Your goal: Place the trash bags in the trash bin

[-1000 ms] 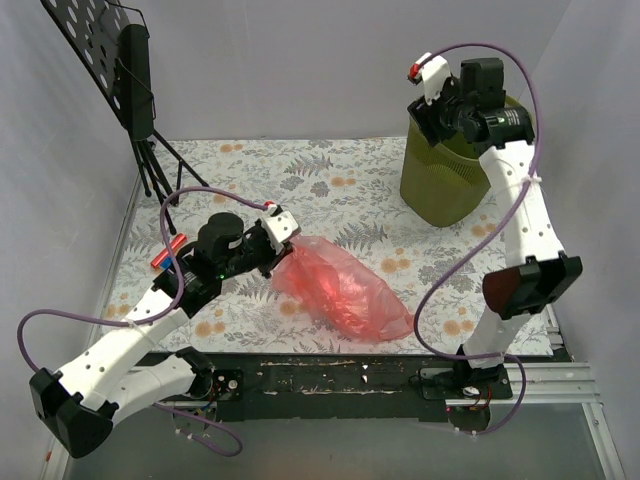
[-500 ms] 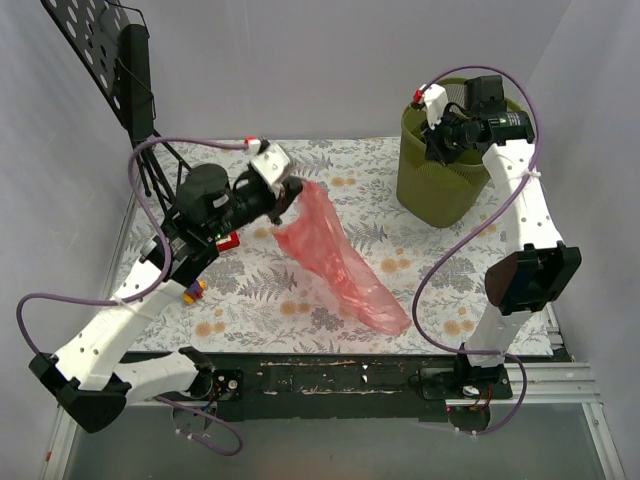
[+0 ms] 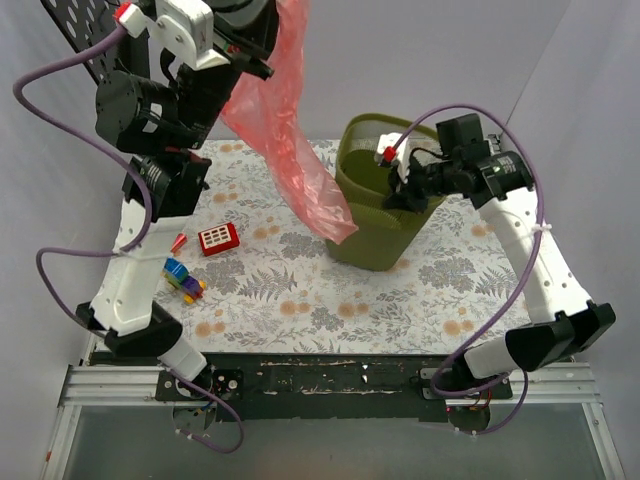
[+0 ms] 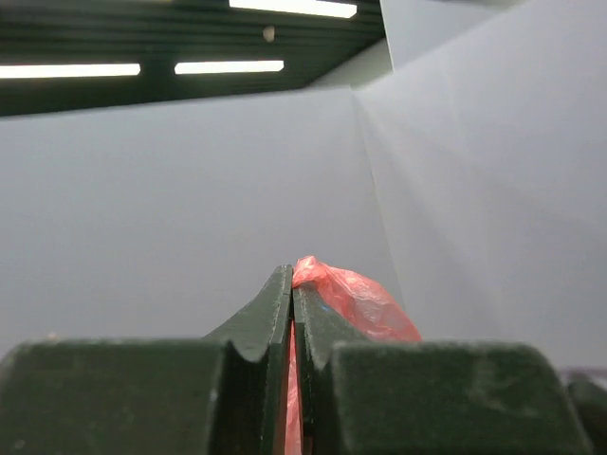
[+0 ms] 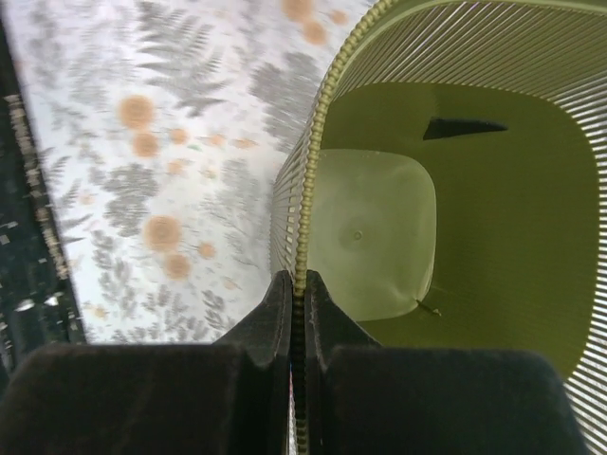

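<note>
The red translucent trash bag (image 3: pixel 285 140) hangs high above the table from my left gripper (image 3: pixel 262 55), which is shut on its top edge. Its lower tip dangles against the left wall of the trash bin (image 3: pixel 365 240). In the left wrist view the bag (image 4: pixel 356 303) bulges out past the closed left gripper (image 4: pixel 292 284). The olive-green mesh bin stands mid-table, tipped a little rightward. My right gripper (image 3: pixel 400 195) is shut on its front rim. In the right wrist view the rim (image 5: pixel 322 142) runs between the closed right gripper (image 5: pixel 298 284), and the bin's inside shows nothing in it.
A flat red toy with white buttons (image 3: pixel 218 238), a small red stick (image 3: pixel 178 241) and a multicoloured block toy (image 3: pixel 183 280) lie on the floral cloth at the left. A black perforated stand (image 3: pixel 75 40) leans at the back left. White walls enclose three sides.
My left arm has lifted the bag from the table to high above it. My right gripper has shut on the bin's rim and pulled the bin left, toward the middle.
</note>
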`<state>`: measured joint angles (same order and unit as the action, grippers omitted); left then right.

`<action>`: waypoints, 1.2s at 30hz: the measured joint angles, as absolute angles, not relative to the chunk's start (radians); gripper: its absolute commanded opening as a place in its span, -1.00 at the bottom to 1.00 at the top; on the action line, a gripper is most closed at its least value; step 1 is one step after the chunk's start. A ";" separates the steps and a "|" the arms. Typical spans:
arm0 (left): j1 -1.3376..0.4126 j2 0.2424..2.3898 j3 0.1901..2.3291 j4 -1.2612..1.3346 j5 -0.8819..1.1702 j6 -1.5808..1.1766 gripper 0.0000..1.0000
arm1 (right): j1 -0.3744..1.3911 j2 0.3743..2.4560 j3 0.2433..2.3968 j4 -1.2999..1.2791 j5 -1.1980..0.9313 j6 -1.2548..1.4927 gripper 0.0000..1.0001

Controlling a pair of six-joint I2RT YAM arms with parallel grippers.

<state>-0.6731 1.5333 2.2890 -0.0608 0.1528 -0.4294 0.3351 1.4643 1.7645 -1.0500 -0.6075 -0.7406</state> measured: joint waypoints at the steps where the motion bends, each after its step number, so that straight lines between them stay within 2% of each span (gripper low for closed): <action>1: -0.673 1.564 2.336 -0.041 0.157 -0.437 -1.00 | 0.366 1.445 1.743 -1.044 -0.614 -0.738 -0.97; 3: -0.673 1.635 2.436 0.009 0.175 -0.459 -1.00 | 0.437 1.402 1.691 -1.020 -0.632 -0.726 -0.97; 4: -0.674 1.660 2.461 0.035 0.184 -0.468 -1.00 | 0.466 1.385 1.670 -1.011 -0.641 -0.717 -0.90; 6: -0.678 1.692 2.473 0.079 0.197 -0.484 -1.00 | 0.509 1.355 1.630 -0.980 -0.650 -0.699 -0.21; 7: -0.682 1.708 2.476 0.096 0.200 -0.491 -1.00 | 0.523 1.342 1.610 -0.960 -0.648 -0.686 -0.03; 10: -0.701 1.757 2.493 0.134 0.200 -0.513 -1.00 | 0.537 1.314 1.577 -0.887 -0.624 -0.648 0.18; 14: -0.740 1.812 2.509 0.167 0.195 -0.525 -1.00 | 0.538 1.288 1.599 -0.828 -0.576 -0.583 0.31; 17: -0.781 1.829 2.509 0.173 0.186 -0.521 -1.00 | 0.537 1.256 1.663 -0.793 -0.525 -0.542 0.33; 27: -0.829 1.810 2.433 0.227 0.122 -0.467 -1.00 | 0.536 1.199 2.038 -0.870 -0.426 -0.443 0.36; 36: -0.828 1.782 2.206 0.187 0.002 -0.433 -1.00 | 0.493 0.994 1.820 -0.854 -0.130 -0.439 0.33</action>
